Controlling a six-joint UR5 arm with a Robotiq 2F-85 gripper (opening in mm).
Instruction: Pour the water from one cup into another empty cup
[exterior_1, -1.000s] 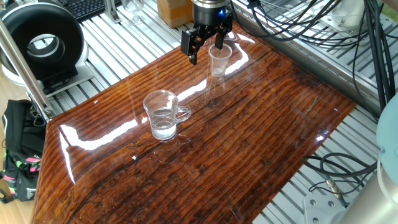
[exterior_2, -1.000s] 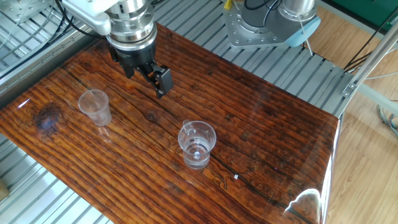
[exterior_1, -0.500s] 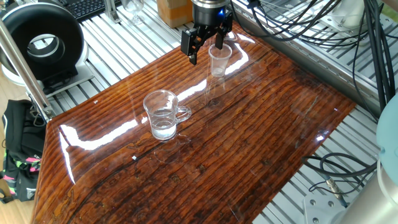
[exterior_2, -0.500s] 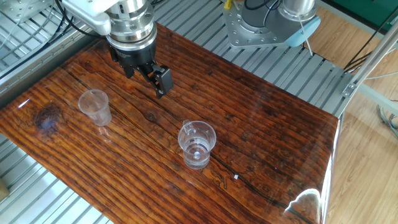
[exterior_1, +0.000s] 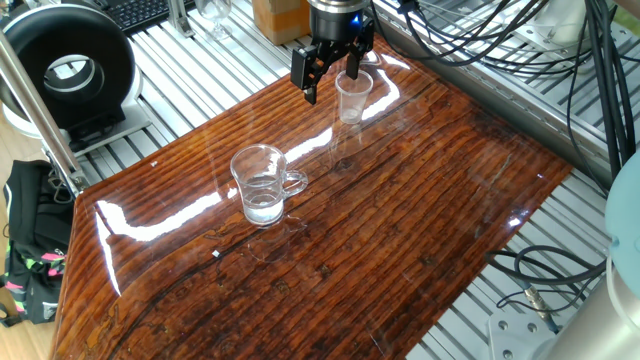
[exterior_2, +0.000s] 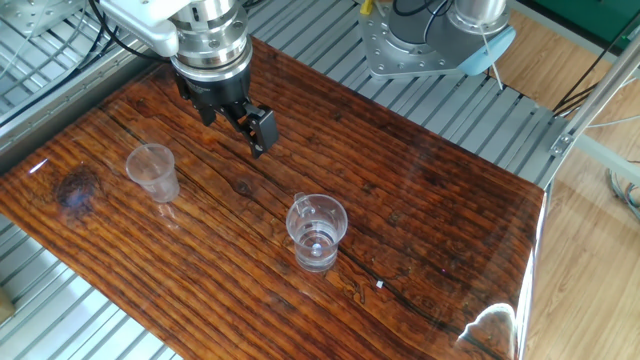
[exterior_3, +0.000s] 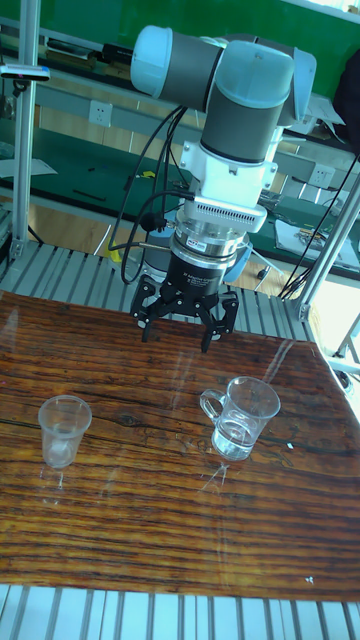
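Gripper (exterior_3: 177, 338): spread wide, holding nothing, centre of tall view; mug (exterior_3: 240, 418) stands to its lower right, apart.

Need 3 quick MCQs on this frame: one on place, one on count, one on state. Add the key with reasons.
1. Where is the gripper?
A. Clamped on a handle
B. Above the table, touching neither cup
C. Down inside a cup

2. How many cups stand on the table?
A. One
B. Two
C. Four

3. Which cup holds water?
A. The mug only
B. The small cup only
C. Both

Key:
1 B: the tall fixed view and the other fixed view show the open gripper hanging clear of both cups.
2 B: only the mug and the small cup are on the wood.
3 A: a little water sits in the bottom of the mug, and the small cup looks empty.
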